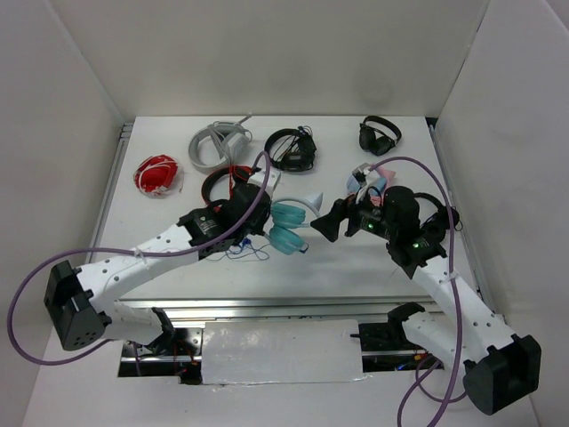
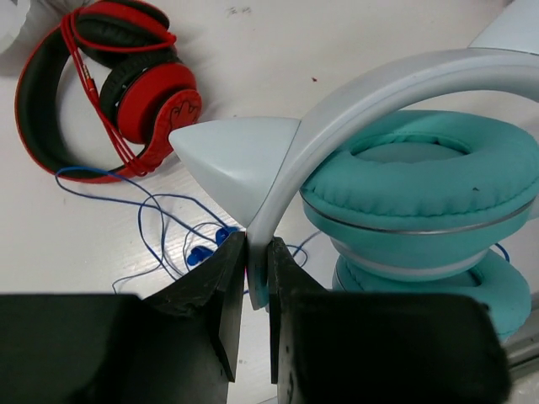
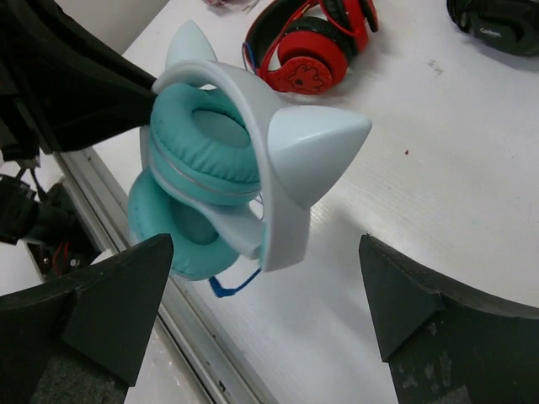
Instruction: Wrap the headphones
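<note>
Between the fingers of the left gripper (image 2: 257,252) sits the white band of the headphones (image 2: 421,177) — pinched tight, the jaws nearly closed on it, just below one pointed white ear. From that grip the band arches up and over the two teal cups, which are stacked one over the other near the front edge of the table (image 1: 329,267). The lower cup hangs clear of the surface.

Across from it, the right gripper (image 3: 263,252) stands wide open and holds nothing. It faces the headphones, with the second white ear pointing its way; its fingers are close to the band but not touching it.

The thin blue cable (image 2: 160,227) lies loose in tangled loops on the table beside the left gripper, trailing toward the red-and-black headphones (image 2: 126,93) just behind.

Farther back, a row of other things: a red bundle (image 1: 157,174) at the left, a grey headset (image 1: 216,142), a black pair (image 1: 291,149), another black pair (image 1: 380,135) at the far right — and pale blue-and-pink headphones (image 1: 369,178) just behind the right gripper.
</note>
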Available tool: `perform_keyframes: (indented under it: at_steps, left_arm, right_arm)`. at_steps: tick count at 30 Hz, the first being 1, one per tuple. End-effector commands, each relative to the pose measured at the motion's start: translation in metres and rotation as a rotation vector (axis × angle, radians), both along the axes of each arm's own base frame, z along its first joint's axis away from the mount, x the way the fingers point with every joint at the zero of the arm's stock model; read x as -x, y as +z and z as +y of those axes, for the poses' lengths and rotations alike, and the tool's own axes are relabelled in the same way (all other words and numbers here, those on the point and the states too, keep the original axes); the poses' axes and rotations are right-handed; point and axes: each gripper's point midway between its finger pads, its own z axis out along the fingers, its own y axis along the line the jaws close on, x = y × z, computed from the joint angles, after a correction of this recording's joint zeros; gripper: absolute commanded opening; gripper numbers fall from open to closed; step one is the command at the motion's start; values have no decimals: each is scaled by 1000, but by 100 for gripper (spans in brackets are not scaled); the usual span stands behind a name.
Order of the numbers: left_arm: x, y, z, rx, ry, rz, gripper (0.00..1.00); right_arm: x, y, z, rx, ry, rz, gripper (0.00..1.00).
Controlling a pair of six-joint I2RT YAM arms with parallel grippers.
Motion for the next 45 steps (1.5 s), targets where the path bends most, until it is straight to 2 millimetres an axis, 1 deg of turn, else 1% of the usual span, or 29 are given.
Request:
perform_keyframes:
  at_steps: [1, 5, 8, 9, 11, 12, 14, 15, 16, 17, 18, 19, 24, 25, 26, 27, 28, 30, 31, 32, 34, 35, 36, 37, 40, 42, 43, 44, 45]
  left_arm:
    - [-2, 53, -22, 120, -151, -151, 0]
    - [5, 55, -29, 92, -225, -170, 0]
    - [5, 53, -33, 79, -245, -170, 0]
    - [3, 51, -34, 72, -242, -166, 0]
    - [1, 54, -34, 67, -239, -174, 0]
    - [-1, 55, -35, 66, -238, -176, 0]
    - [0, 56, -38, 66, -253, -177, 0]
    - [-1, 58, -39, 69, -257, -182, 0]
    - [0, 57, -40, 69, -261, -178, 0]
    - [-1, 59, -40, 75, -259, -180, 0]
    - [-3, 59, -39, 78, -246, -171, 0]
    - [-3, 59, -38, 79, -237, -162, 0]
    - [-9, 59, -28, 89, -186, -132, 46]
    - [-10, 61, -24, 104, -168, -127, 46]
    - [-9, 58, -20, 107, -160, -122, 74]
    - [-8, 61, -18, 121, -160, -125, 76]
    - [-7, 55, -12, 120, -147, -114, 79]
    - [-4, 60, -8, 155, -152, -125, 81]
    - [-3, 54, -4, 160, -141, -114, 82]
    - [-1, 59, -3, 184, -148, -129, 82]
    - [1, 53, 0, 200, -163, -117, 82]
    - [3, 56, 1, 214, -174, -124, 82]
    - [4, 57, -1, 227, -187, -130, 82]
    - [6, 50, -2, 234, -219, -111, 83]
    - [13, 47, -9, 287, -305, -101, 84]
    - [12, 48, -10, 319, -328, -117, 85]
    - [17, 51, -13, 340, -368, -117, 85]
    - [15, 49, -12, 348, -371, -116, 87]
    - [17, 54, -14, 373, -395, -121, 87]
  right_arm:
    - [8, 19, 6, -19, 98, -72, 100]
    - [12, 24, 15, -41, 184, -89, 99]
    - [19, 27, 24, -61, 273, -89, 95]
    - [22, 24, 27, -64, 305, -78, 92]
    - [27, 22, 30, -73, 346, -61, 82]
    - [26, 20, 31, -71, 352, -50, 67]
    - [24, 18, 31, -74, 338, -43, 51]
    - [26, 17, 31, -82, 338, -38, 37]
    - [26, 22, 32, -94, 342, -65, 29]
    - [26, 22, 32, -102, 337, -66, 18]
    - [22, 27, 31, -121, 308, -69, 0]
    - [21, 29, 31, -128, 298, -73, 0]
    - [12, 42, 25, -153, 209, -51, 0]
    - [12, 43, 25, -166, 199, -28, 0]
    - [11, 48, 23, -175, 183, -30, 0]
    - [10, 49, 22, -184, 175, -27, 0]
    - [10, 52, 21, -202, 163, -10, 0]
    - [12, 57, 20, -216, 173, -19, 0]
    - [13, 61, 20, -225, 179, -21, 0]
    - [14, 63, 19, -238, 179, -21, 0]
    - [17, 68, 21, -257, 194, -29, 0]
    - [19, 70, 21, -268, 206, -28, 0]
    - [21, 74, 22, -282, 218, -40, 0]
    - [22, 76, 22, -292, 221, -39, 0]
    - [30, 78, 25, -310, 275, -39, 0]
    - [34, 79, 27, -316, 316, -49, 0]
    - [38, 77, 28, -314, 349, -47, 0]
    - [39, 76, 29, -308, 367, -62, 0]
    - [42, 73, 29, -305, 382, -59, 0]
